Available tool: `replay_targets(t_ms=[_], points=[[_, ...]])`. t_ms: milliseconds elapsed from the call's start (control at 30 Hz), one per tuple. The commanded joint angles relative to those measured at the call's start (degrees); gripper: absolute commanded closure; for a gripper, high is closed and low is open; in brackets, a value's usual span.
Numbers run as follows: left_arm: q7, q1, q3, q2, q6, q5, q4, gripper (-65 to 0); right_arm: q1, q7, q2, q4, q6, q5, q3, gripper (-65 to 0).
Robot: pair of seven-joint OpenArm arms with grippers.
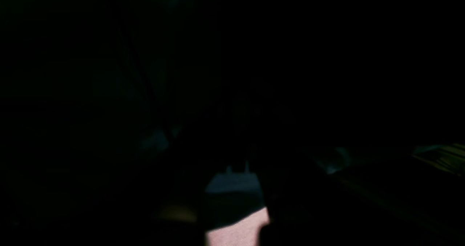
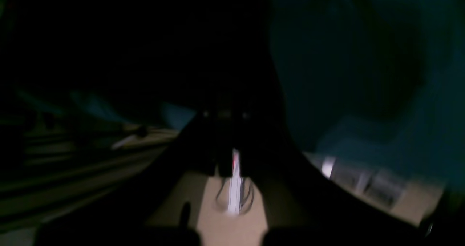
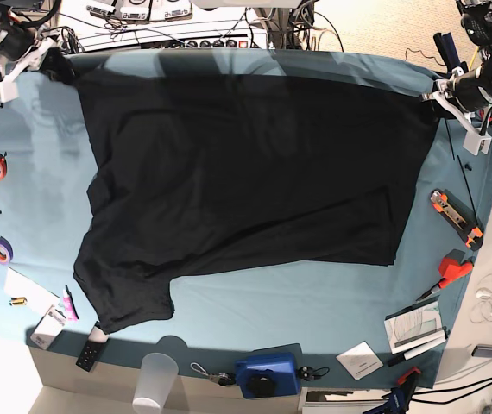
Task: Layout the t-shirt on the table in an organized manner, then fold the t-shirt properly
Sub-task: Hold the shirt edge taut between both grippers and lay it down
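Both grippers clamped on the t-shirt, left gripper pinching its far right corner, right gripper its far left corner, fabric spread across the table between them.

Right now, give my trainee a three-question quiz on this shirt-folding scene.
1. True or false: the t-shirt lies crumpled in a ball.
2. Which corners of the table do the right gripper and left gripper reach: near or far?
3. What stands at the near edge: A) clear cup B) kettle C) bowl?

Key: 1 false, it is spread out. 2 far. 3 A.
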Motion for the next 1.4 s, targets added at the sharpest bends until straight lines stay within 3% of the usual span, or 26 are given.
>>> replay_targets(t_ms=[0,100,233,400,567,767,900,1067,1233,1367], points=[[-0.83,0.02,-0.85,-1.31,0.37,0.72,0.92,0.0,-0.63,1.19,1.25,1.62,-0.14,0.28,2.62,0.0],[-1.31,-0.09,-0.90,-2.27,0.39,0.70,0.92,0.0,1.25,3.96,1.27,4.02,-0.14,0.22,7.56,0.0],[-1.22,-0.11,-0.96,-4.59,0.42,0.72,0.92,0.0,5.68,1.55,1.22,6.95,-0.14,1.03,12.81,0.0],[-0.79,0.07,-0.96,-6.01,0.39,0.87,0.92,0.0,5.44,1.19,0.00,7.45,-0.14,4.52,17.11,0.0],[-0.74,0.22,-0.96,-5.68,0.42,1.31,0.90,0.0,0.94,1.19,-3.28,7.43,-0.14,6.60,17.25,0.0],[-1.31,-0.76,-0.96,-5.70,0.39,1.33,0.92,0.0,2.03,1.19,-2.99,7.41,-0.14,5.01,15.43,0.0],[-2.54,-2.99,-0.94,-5.70,0.42,1.31,0.92,0.0,2.40,2.73,-1.33,7.39,-0.14,-6.14,8.26,0.0],[-4.28,-6.10,-0.83,-5.68,0.44,3.08,0.90,0.0,2.58,18.18,1.36,7.39,-0.14,-19.12,-2.80,0.0],[-9.07,-6.67,-0.76,-5.64,0.63,4.57,0.85,0.0,8.81,20.74,2.49,7.30,-7.13,-36.24,-12.76,0.0],[-9.99,-6.67,-0.76,-5.33,0.61,4.57,0.85,0.0,15.19,21.62,2.51,6.40,-9.88,-43.34,-19.15,0.0]])
